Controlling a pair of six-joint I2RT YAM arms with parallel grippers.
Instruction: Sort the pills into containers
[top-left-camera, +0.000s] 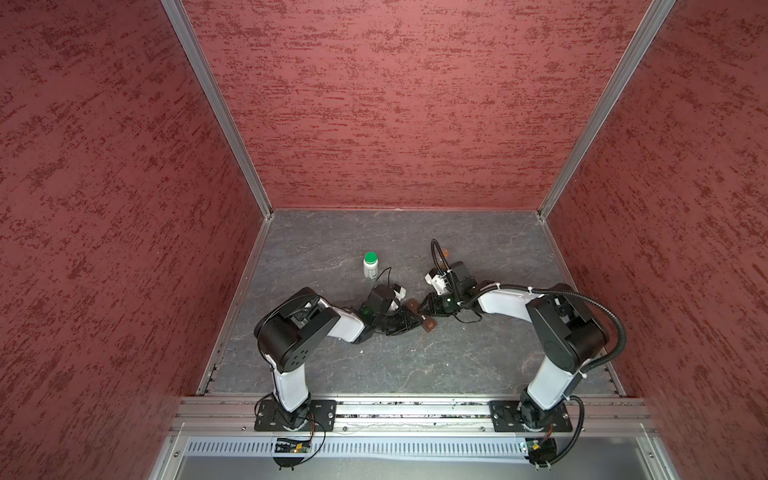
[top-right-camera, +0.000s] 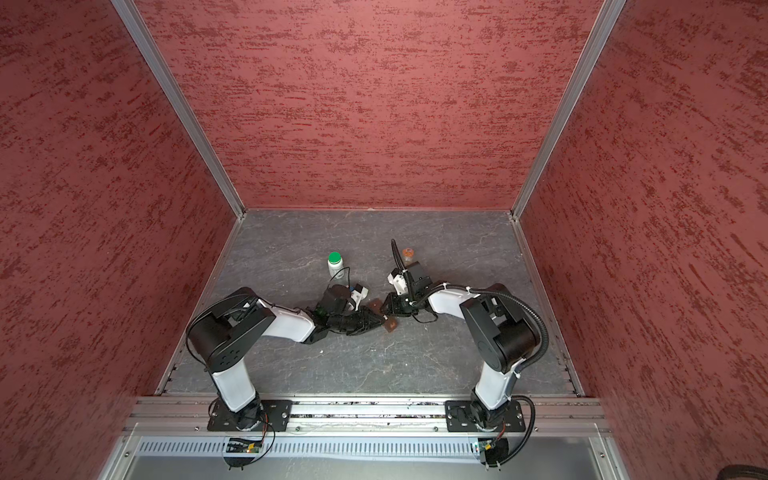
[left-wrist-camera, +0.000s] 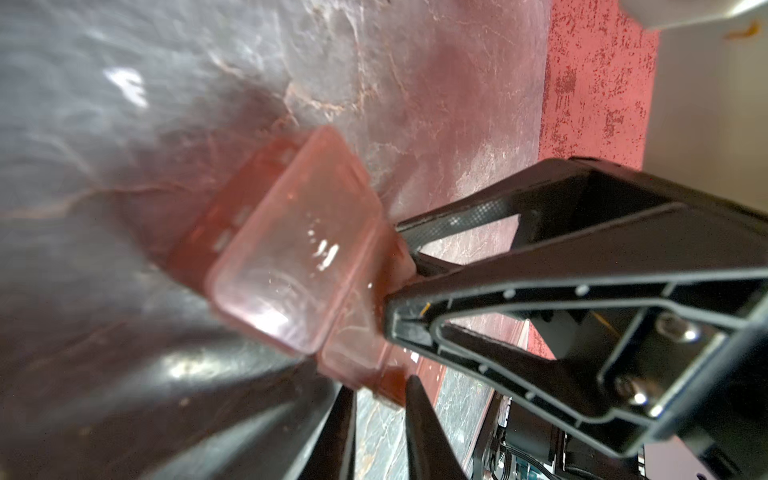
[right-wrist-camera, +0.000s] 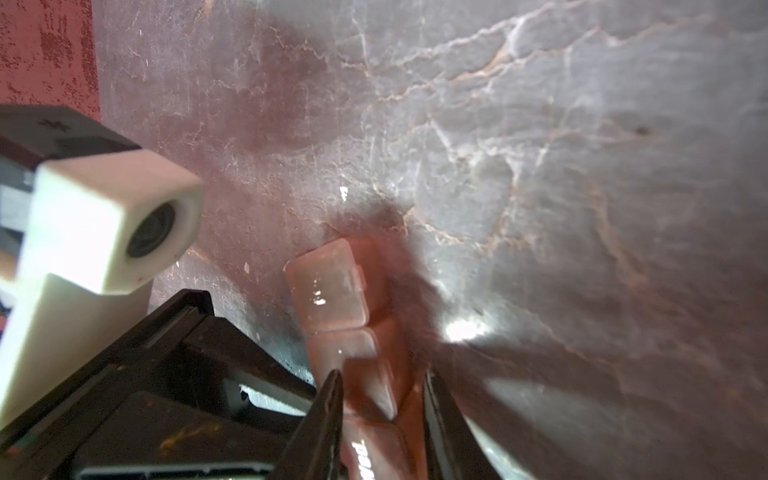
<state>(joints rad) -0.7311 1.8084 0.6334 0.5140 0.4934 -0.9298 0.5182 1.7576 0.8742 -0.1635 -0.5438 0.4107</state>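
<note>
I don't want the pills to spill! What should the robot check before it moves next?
1. Left gripper shut on the pill organizer: ok.
2. Right gripper holding it too: cannot tell.
3. Green-capped bottle standing upright: ok.
4. Orange bottle in clear view: not ok, partly hidden behind the right arm.
5. Small white speck a stray pill: cannot tell.
</note>
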